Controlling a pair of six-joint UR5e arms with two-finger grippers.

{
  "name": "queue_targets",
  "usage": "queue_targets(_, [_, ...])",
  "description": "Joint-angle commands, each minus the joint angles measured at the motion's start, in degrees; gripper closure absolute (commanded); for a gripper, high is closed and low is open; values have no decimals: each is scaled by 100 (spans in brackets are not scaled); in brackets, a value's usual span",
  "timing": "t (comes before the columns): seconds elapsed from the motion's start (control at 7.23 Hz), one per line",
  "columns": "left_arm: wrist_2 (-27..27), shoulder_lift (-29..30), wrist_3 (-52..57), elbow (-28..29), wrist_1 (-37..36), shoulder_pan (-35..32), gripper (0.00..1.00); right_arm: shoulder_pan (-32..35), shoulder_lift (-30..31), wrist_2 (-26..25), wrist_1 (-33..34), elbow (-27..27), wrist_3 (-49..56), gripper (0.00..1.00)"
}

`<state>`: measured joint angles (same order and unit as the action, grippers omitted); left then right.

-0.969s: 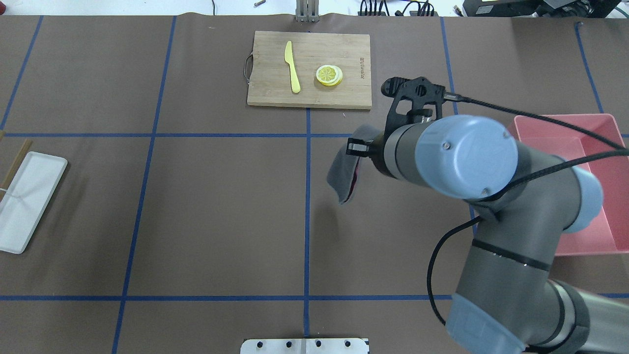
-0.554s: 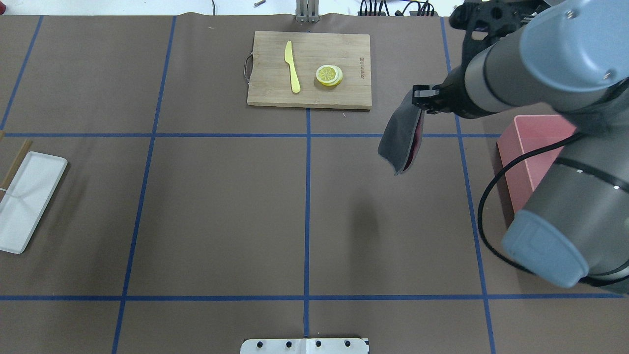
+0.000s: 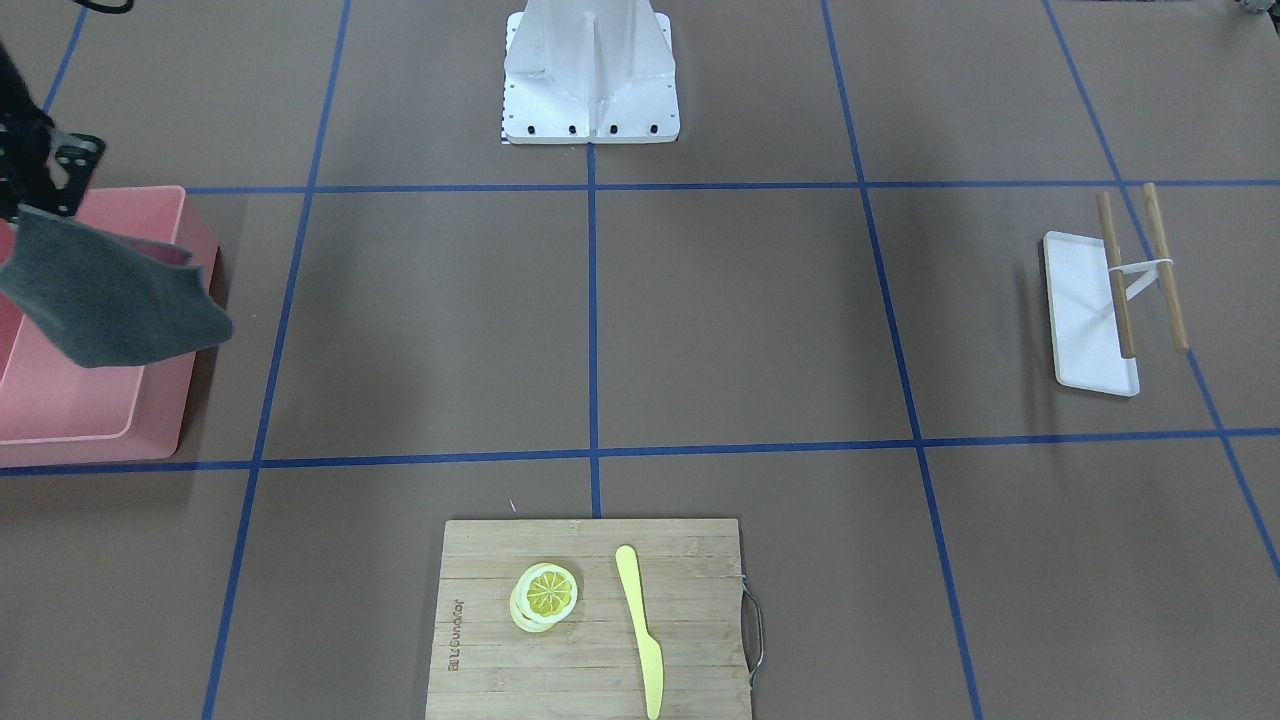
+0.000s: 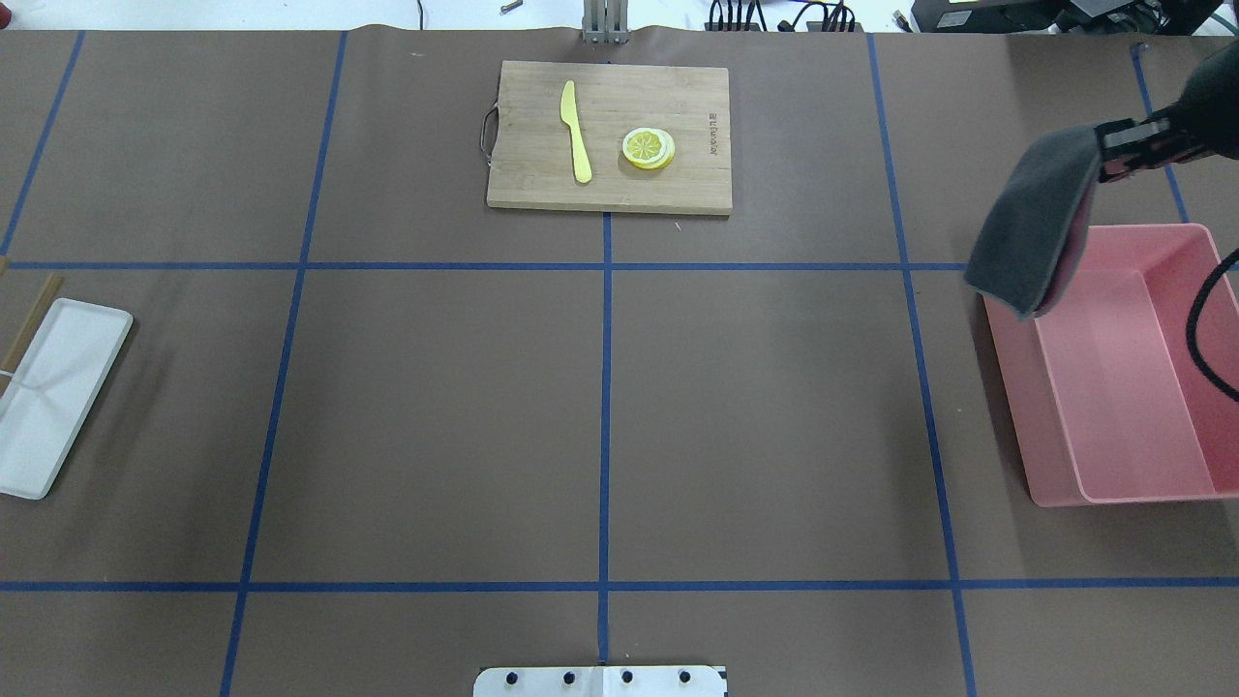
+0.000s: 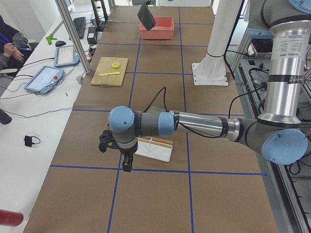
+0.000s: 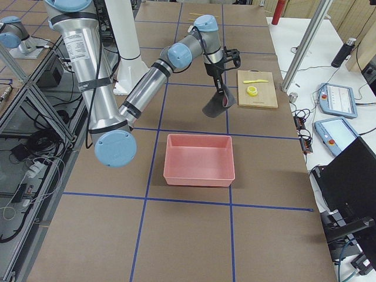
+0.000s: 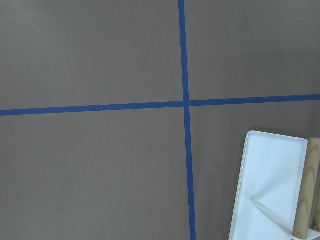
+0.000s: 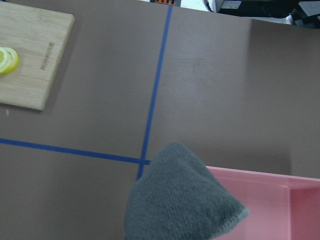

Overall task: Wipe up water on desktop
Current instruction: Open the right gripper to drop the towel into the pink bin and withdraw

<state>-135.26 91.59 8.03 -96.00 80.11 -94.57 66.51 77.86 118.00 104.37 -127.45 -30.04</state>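
The desktop (image 4: 436,407) is brown with blue tape lines; I see no water on it. My right gripper (image 4: 1123,145) is shut on a grey cloth (image 4: 1036,232) with a pink underside. The cloth hangs in the air over the far inner corner of the pink bin (image 4: 1012,387). The cloth (image 3: 100,290) also shows in the front view, and in the right wrist view (image 8: 180,205) above the bin's rim (image 8: 280,182). My left gripper (image 5: 127,166) hovers high over the desktop beside the white tray (image 5: 154,149); I cannot tell whether it is open or shut.
A bamboo cutting board (image 4: 678,189) at the far middle carries a yellow knife (image 4: 576,131) and lemon slices (image 4: 649,147). The white tray (image 4: 58,397) with wooden chopsticks (image 3: 1115,270) lies at the left edge. The robot's base plate (image 4: 600,681) is at the near edge.
My right arm has swung from the middle of the desktop to the right, carrying the cloth from near the centre line to above the pink bin's corner.
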Motion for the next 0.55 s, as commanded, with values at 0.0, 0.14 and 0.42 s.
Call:
queue_targets(0.0, [0,-62,14,-15,40,0,1,879,981,477,-57,36,1714,100])
queue_targets(0.14, [0,-71,31,-6,48,0,1,951,1377,478,-65,88,2208,100])
queue_targets(0.42, [0,-97,32,-15,136,-9,1,1005,1688,461,-118,325,2959,100])
